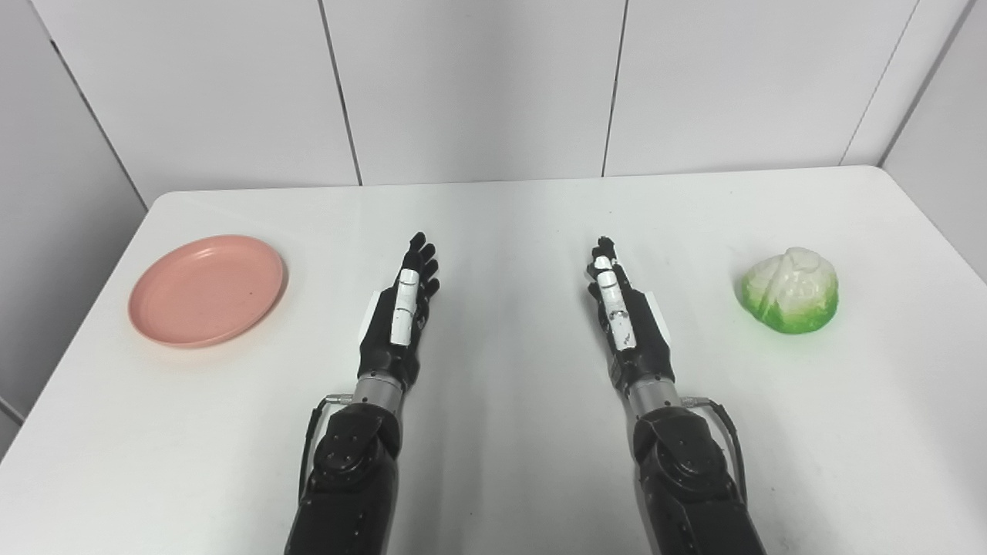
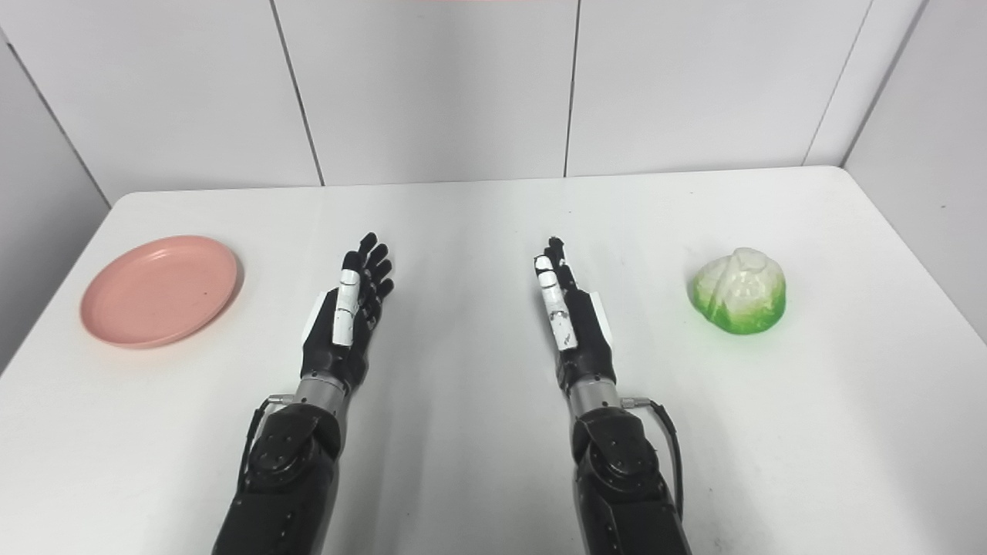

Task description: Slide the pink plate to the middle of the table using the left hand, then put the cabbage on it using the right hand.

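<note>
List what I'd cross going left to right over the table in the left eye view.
pink plate → left hand → right hand → cabbage

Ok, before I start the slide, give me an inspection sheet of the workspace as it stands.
Surface: white table, a few faint specks, otherwise bare between the hands.
Job's things: pink plate empty, at the far left of the table, not yet in the middle; cabbage resting on the table at the right, untouched.
Clutter: nothing seen.
Hands: left hand open, fingers extended, holding nothing; right hand open, holding nothing; both clear of the plate and the cabbage.
Cables: a thin black cable loops beside each wrist, left and right, close to the arms.
Surroundings: white panelled walls behind and at both sides.
</note>
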Motion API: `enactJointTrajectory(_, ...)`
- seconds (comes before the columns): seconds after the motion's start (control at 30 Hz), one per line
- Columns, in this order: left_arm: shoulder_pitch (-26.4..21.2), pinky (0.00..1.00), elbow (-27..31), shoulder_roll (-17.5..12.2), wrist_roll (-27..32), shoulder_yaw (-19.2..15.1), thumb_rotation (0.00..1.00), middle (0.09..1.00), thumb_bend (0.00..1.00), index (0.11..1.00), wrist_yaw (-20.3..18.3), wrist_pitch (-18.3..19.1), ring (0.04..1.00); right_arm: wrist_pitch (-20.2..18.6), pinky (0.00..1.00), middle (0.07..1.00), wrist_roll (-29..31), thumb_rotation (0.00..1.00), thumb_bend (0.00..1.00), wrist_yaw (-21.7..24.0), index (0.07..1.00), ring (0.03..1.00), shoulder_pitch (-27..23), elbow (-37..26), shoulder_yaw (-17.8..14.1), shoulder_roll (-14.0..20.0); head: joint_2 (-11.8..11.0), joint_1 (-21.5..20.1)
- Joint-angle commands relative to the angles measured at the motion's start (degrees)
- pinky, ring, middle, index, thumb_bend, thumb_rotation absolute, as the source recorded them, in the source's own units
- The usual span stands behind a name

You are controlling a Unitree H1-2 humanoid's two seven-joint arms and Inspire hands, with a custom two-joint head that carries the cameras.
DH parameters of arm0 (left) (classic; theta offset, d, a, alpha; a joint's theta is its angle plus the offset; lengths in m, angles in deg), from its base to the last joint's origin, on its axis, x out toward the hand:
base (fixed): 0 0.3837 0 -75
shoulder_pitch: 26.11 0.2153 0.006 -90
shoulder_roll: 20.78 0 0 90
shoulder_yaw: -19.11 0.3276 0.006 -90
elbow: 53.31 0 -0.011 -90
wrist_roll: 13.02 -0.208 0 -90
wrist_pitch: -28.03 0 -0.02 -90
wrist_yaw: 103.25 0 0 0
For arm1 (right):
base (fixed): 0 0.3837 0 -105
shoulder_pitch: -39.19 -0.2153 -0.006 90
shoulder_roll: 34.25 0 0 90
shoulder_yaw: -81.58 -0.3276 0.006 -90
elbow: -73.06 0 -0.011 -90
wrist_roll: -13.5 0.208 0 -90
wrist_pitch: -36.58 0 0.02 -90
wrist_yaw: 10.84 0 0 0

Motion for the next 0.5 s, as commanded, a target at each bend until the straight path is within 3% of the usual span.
enactJointTrajectory(0.0,0.2,1.0,-0.1,-0.1,0.1,0.0,1.0,1.0,0.8,1.0,-0.9,-0.9,1.0,-0.6,1.0,0.994,0.1,0.95,0.64,0.3,0.995,0.986,-0.9,-0.4,0.0,-0.1,-0.1,0.2)
enactJointTrajectory(0.1,0.5,1.0,0.4,0.3,0.0,0.2,1.0,1.0,0.79,1.0,-0.7,-0.9,1.0,-0.7,1.0,0.993,0.2,0.95,0.63,0.4,0.992,0.985,-0.5,-0.9,-0.1,0.0,-0.6,2.8)
enactJointTrajectory(0.3,0.5,1.0,1.5,2.3,-0.5,0.5,1.0,1.0,0.8,1.0,0.8,-0.8,1.0,1.3,1.0,0.975,1.7,0.92,0.63,0.8,0.977,0.969,0.4,-0.9,-1.6,1.4,-3.4,14.4)
enactJointTrajectory(0.33,0.3,1.0,1.7,2.6,-0.9,0.5,1.0,1.0,0.8,1.0,1.3,-0.9,1.0,2.0,0.96,0.95,2.4,0.84,0.64,0.6,0.948,0.94,0.4,-0.7,-2.1,1.4,-3.4,14.4)
enactJointTrajectory(0.47,-1.3,1.0,2.5,3.8,-0.1,-0.5,1.0,1.0,0.77,1.0,2.4,-2.9,1.0,2.6,0.95,0.934,5.6,0.74,0.68,2.5,0.928,0.917,0.5,0.1,-3.7,2.6,-5.2,19.5)
